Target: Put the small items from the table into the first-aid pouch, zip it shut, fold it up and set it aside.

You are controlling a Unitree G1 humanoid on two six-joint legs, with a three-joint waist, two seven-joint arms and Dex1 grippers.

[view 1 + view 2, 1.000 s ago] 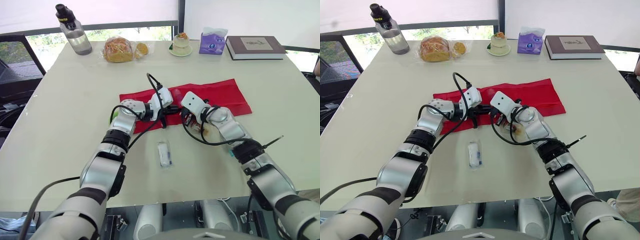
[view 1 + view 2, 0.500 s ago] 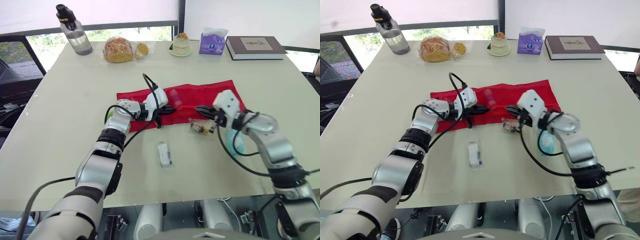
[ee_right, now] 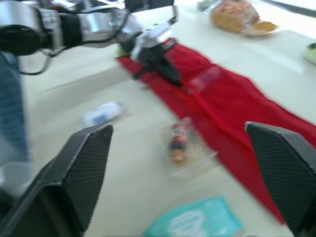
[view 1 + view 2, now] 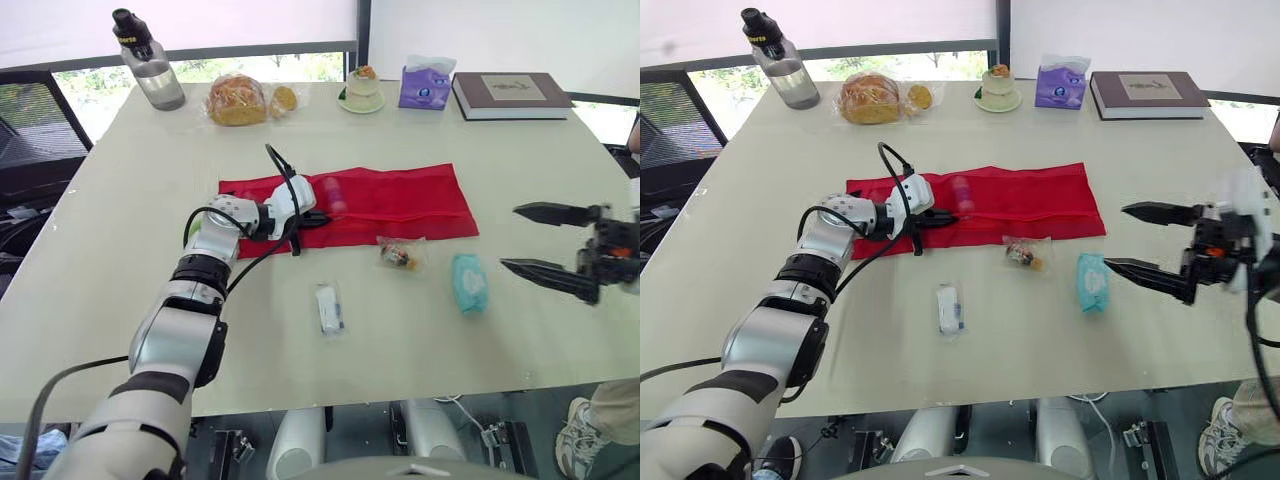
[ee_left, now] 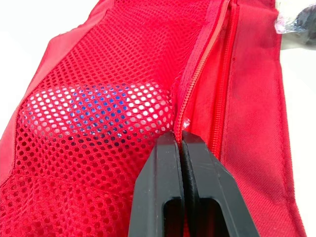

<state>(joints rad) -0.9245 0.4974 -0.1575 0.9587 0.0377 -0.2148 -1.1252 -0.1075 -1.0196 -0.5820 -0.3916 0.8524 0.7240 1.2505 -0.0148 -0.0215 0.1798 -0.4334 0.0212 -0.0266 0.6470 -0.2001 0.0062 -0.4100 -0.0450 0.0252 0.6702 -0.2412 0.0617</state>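
The red fabric first-aid pouch [image 4: 400, 200] lies unfolded and flat across the middle of the pale table [image 4: 120, 250], its long side running left to right. The left arm reaches forward over the table, bent at the elbow with the forearm low. The left fingers [image 5: 165, 187] meet the pouch midway between its near and far edges, a little left of centre. In the left wrist view they are pressed together with no gap, pinching the pouch at the red zipper line [image 5: 198, 69] where it borders the mesh pocket [image 5: 98, 59]. Behind the mesh sits a pale rounded item with blue markings [image 5: 94, 106], possibly a small bottle or roll; the netting obscures it.

The right arm is held far out to the right, at the table's right edge and well apart from the pouch. The right fingers [image 4: 550, 212] point back toward the left, spread wide with nothing between them.

Three small items lie loose on the table nearer the robot than the pouch:
- A clear plastic packet with dark and orange contents [image 4: 400, 255] lies just beside the pouch's near edge.
- A flat teal packet [image 4: 468, 282] lies to the right of the clear packet, nearest the right fingers.
- A white item in a clear wrapper [image 4: 328, 307] lies closest to the robot.

Along the far edge stand a clear water bottle with a black cap [image 4: 150, 65], a bagged bread loaf [image 4: 240, 98], a small cake on a saucer [image 4: 361, 88], a purple tissue pack [image 4: 425, 82] and a dark hardcover book [image 4: 512, 93].
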